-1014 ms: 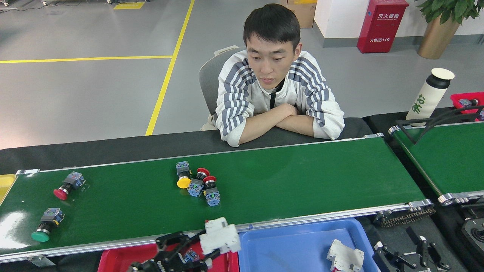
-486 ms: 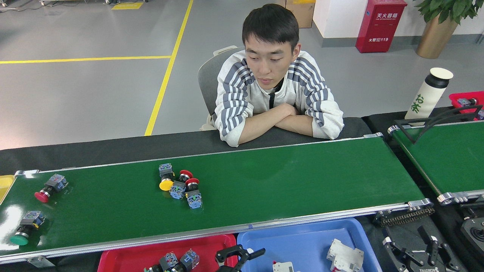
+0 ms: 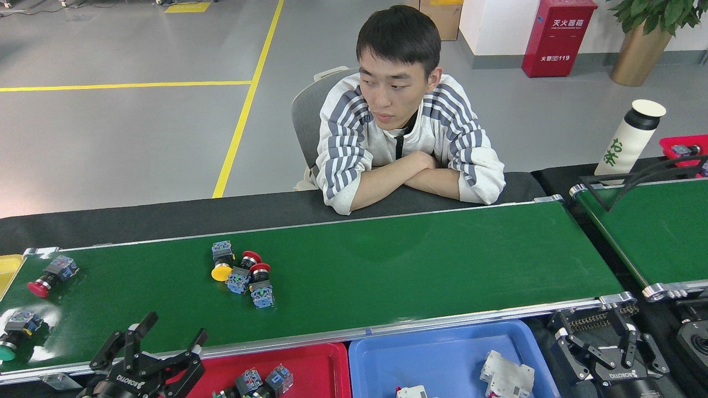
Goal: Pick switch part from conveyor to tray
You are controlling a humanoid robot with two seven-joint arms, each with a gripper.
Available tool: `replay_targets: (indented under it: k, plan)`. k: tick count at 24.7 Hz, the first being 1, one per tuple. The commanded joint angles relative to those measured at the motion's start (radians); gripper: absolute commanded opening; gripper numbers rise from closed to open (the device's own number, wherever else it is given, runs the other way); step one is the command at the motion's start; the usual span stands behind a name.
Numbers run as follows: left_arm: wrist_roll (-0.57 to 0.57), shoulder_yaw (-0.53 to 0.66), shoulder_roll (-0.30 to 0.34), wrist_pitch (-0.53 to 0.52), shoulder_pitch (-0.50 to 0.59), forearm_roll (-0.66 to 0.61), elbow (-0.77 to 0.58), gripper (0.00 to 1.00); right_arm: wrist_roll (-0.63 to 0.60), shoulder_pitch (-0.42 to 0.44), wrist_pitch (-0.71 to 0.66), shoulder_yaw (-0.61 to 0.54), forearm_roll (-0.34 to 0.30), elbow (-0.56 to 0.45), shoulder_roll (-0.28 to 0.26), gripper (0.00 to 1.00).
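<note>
The conveyor (image 3: 420,260) carries a cluster of switch parts (image 3: 241,275) left of centre, one with a yellow button and two with red ones. At the belt's left end lie a red-button switch part (image 3: 52,273) and a green-button one (image 3: 15,330). My left gripper (image 3: 157,340) hangs open and empty over the belt's near rail, below and left of the cluster. My right gripper (image 3: 597,342) stands open and empty off the belt's right end. The red tray (image 3: 318,365) holds switch parts (image 3: 260,381).
A blue tray (image 3: 442,351) beside the red one holds white parts (image 3: 506,377). A person (image 3: 404,143) leans on folded arms at the belt's far side. A second green belt (image 3: 658,226), a bottle (image 3: 628,138) and a red bin (image 3: 683,145) are at right, a yellow tray (image 3: 8,268) at left.
All switch parts rode the belt leftward. My left gripper let a white part go into the blue tray, then swung left to the near rail. My right gripper rose further into view.
</note>
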Motion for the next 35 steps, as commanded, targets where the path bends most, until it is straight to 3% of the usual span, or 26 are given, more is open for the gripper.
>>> replay_targets:
  k: [1, 5, 14, 23, 29, 31, 32, 33, 34, 35]
  plan:
    - [-0.006, -0.008, 0.009, 0.07, -0.005, -0.001, -0.008, 1.0, 0.009, -0.004, -0.007, 0.004, 0.015, -0.017, 0.008, 0.97]
    - [-0.001, -0.043, 0.006, 0.148, -0.063, -0.1, 0.055, 1.0, 0.009, -0.004, -0.009, 0.02, 0.016, -0.019, 0.009, 0.97]
    - [0.005, -0.066, 0.026, 0.177, -0.229, -0.185, 0.202, 0.99, 0.009, 0.0, -0.009, 0.043, 0.016, -0.025, 0.009, 0.97]
    - [0.054, -0.161, 0.121, 0.275, -0.347, -0.222, 0.429, 0.99, 0.011, 0.016, -0.009, 0.065, 0.018, -0.034, 0.008, 0.97]
    - [0.062, -0.175, 0.136, 0.283, -0.422, -0.226, 0.536, 0.97, 0.011, 0.017, -0.009, 0.077, 0.019, -0.034, 0.008, 0.97]
    - [0.062, -0.177, 0.153, 0.286, -0.443, -0.228, 0.553, 0.87, 0.011, 0.023, -0.009, 0.077, 0.019, -0.034, 0.008, 0.97]
    - [0.062, -0.187, 0.167, 0.281, -0.452, -0.228, 0.57, 0.74, 0.011, 0.025, -0.009, 0.077, 0.019, -0.034, 0.008, 0.97]
    - [0.062, -0.2, 0.182, 0.274, -0.453, -0.226, 0.582, 0.53, 0.011, 0.025, -0.009, 0.077, 0.019, -0.034, 0.008, 0.97]
    - [0.063, -0.221, 0.207, 0.271, -0.454, -0.22, 0.602, 0.26, 0.011, 0.029, -0.009, 0.077, 0.021, -0.034, 0.006, 0.97]
    - [0.065, -0.237, 0.224, 0.272, -0.454, -0.215, 0.619, 0.12, 0.011, 0.031, -0.009, 0.077, 0.021, -0.034, 0.006, 0.97]
